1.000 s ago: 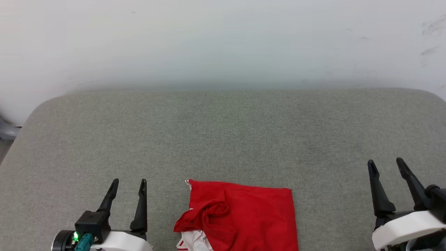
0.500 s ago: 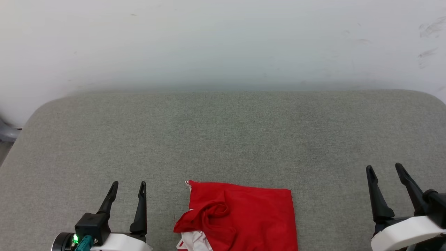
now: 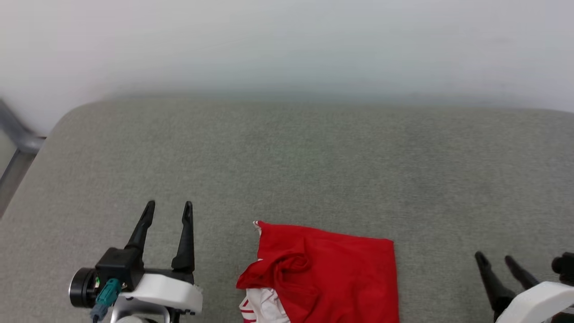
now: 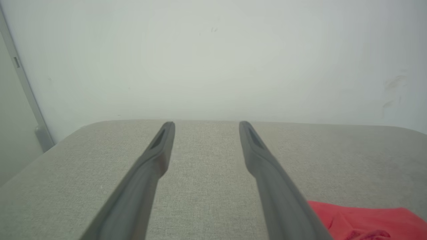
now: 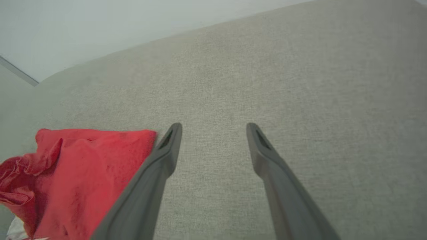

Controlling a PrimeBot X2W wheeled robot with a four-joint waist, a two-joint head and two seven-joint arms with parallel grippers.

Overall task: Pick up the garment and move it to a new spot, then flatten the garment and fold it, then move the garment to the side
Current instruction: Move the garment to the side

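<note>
Here, left hand (image 3: pixel 169 204) and right hand (image 3: pixel 494 256) gape wide, empty; marks (image 3: pixel 245 309) on the garment (image 3: pixel 341 273) cannot be read.

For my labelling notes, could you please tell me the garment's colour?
The garment is red, with white at its near edge; clearest in the head view.

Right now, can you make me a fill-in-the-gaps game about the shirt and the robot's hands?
1. The garment is mostly ____ in colour.
2. It lies ____ the left gripper and the right gripper.
3. The left gripper's jaws stand ____, holding nothing.
4. The patch at the garment's near left corner is ____.
Missing words: red; between; open; white.
</note>
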